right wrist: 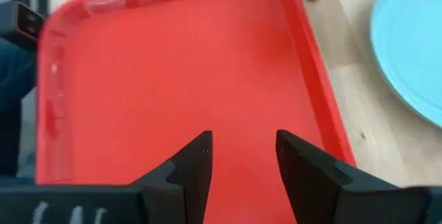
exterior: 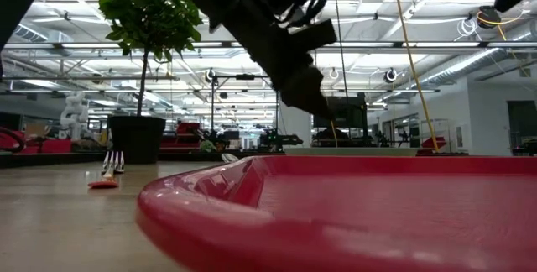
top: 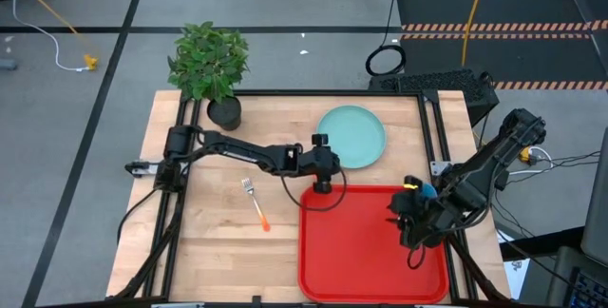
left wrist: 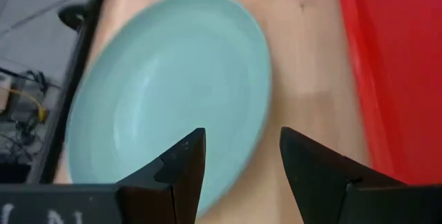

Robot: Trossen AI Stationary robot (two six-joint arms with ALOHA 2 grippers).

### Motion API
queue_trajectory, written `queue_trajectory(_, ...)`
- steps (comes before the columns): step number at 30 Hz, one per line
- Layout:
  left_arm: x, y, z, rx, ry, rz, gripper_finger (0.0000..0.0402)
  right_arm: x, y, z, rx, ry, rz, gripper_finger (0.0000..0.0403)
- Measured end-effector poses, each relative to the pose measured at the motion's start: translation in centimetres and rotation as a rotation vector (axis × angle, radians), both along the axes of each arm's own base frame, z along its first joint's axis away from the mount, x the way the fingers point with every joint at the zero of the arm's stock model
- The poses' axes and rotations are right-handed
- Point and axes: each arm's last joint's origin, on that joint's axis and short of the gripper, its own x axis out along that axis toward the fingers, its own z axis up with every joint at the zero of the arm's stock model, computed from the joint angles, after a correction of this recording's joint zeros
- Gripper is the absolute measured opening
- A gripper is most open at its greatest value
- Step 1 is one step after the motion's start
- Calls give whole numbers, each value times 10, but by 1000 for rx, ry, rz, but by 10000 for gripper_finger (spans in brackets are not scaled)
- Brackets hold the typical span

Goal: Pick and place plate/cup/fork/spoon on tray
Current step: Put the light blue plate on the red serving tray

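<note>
Left gripper [left wrist: 238, 165] spread, straddling plate [left wrist: 166, 92] rim near tray [top: 366, 251] far edge; go lower, pinch rim squarely.

red tray [top: 361, 251] interior bare, wood beside fork [top: 255, 202] open, potted plant [top: 211, 66] crowding far-left corner

The plate [left wrist: 169, 92] is partly hidden by the gripper in the left wrist view.

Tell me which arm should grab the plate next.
Left. The left gripper is open right at the plate's near edge, while the right gripper hangs open over the tray, farther away.
</note>
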Motion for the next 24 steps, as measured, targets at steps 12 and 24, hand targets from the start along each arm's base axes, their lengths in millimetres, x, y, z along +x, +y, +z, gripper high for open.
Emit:
queue_trajectory(12,6,11,-34,-10,86,-91,188,4,3,2,9,-41,39,153)
queue_trajectory(24,8,25,-56,30,148,-121,89,5,5,4,10,-61,64,153)
